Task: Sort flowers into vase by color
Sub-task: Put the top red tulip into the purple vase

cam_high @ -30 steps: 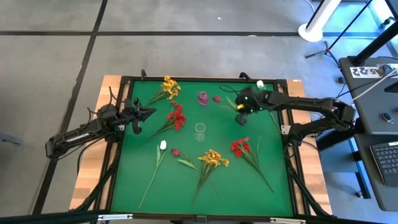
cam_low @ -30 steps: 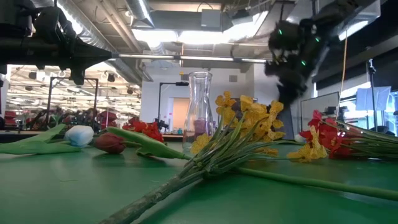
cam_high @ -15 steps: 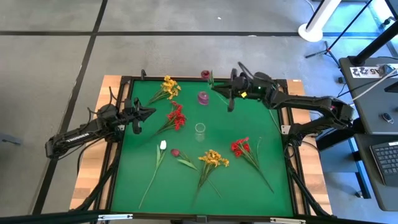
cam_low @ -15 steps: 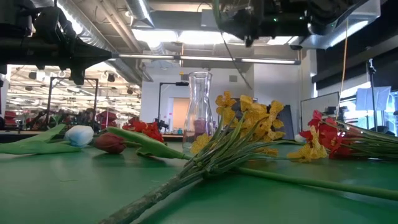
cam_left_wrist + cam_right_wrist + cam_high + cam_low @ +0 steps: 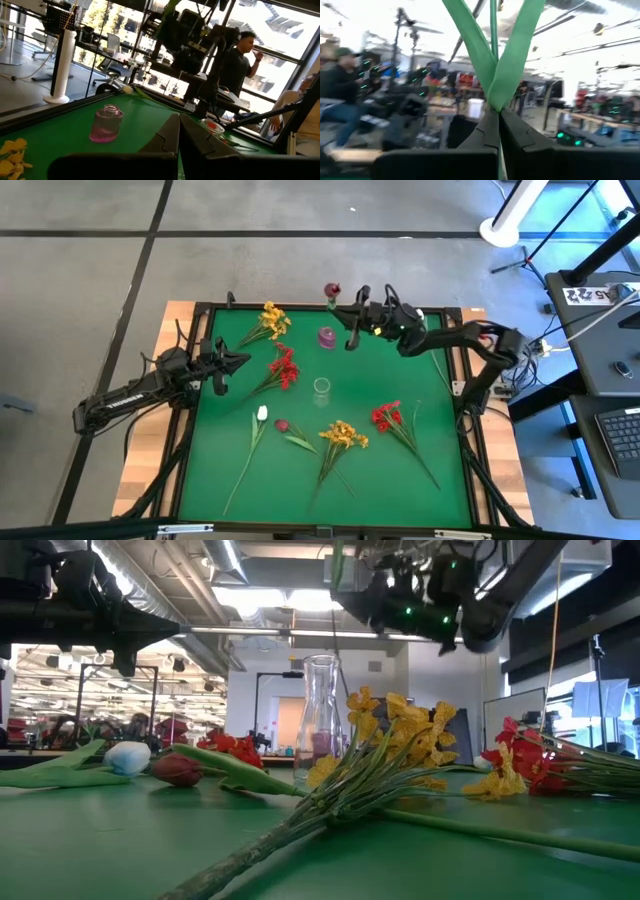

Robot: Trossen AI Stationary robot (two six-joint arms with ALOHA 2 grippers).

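1. Carrying a maroon tulip (image 5: 332,289) aloft near the table's far edge, the right gripper (image 5: 352,321) has its fingers closed on the green stem (image 5: 493,55), where two long leaves fork just above the fingertips.
2. Such an artificial flower looks feather-light, with a thin, springy stem and a bud-heavy top; a hold midway up the stem, as here, probably lets the bud sway, so a slow swing toward a vase seems wise.
3. A pink vase (image 5: 327,337) stands just beside the held flower, toward the far edge; a clear glass vase (image 5: 321,390) sits at the table's centre.
4. Yellow clusters (image 5: 272,318) and red clusters (image 5: 285,366) lie toward the far-left corner; a white bud (image 5: 262,413), a second maroon bud (image 5: 282,424), more yellow (image 5: 343,435) and red (image 5: 386,416) lie nearer the near edge.
5. Over the left edge, the left gripper (image 5: 221,364) waits, fingers together and empty.
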